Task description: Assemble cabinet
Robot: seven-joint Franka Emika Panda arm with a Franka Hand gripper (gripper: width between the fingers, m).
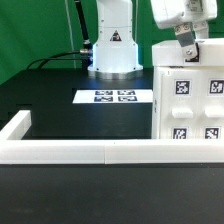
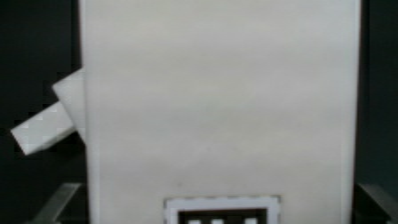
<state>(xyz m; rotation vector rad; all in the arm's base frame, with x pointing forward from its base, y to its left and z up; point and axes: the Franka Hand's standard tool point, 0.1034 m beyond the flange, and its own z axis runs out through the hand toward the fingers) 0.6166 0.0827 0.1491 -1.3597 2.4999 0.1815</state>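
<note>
The cabinet (image 1: 192, 100) is a white box with several black-and-white tags on its front, standing at the exterior view's right on the black table. My gripper (image 1: 186, 52) comes down from above onto its top edge. In the wrist view a white panel of the cabinet (image 2: 214, 100) fills the space between the two dark fingers (image 2: 64, 202), with a tag at its near end. The fingers lie against both sides of the panel, so the gripper looks shut on it. A second white piece (image 2: 54, 118) sticks out slanted beside the panel.
The marker board (image 1: 117, 97) lies flat at the table's middle. The low white border rail (image 1: 80, 152) runs along the front and turns back at the exterior view's left. The robot base (image 1: 112, 48) stands behind, before a green backdrop.
</note>
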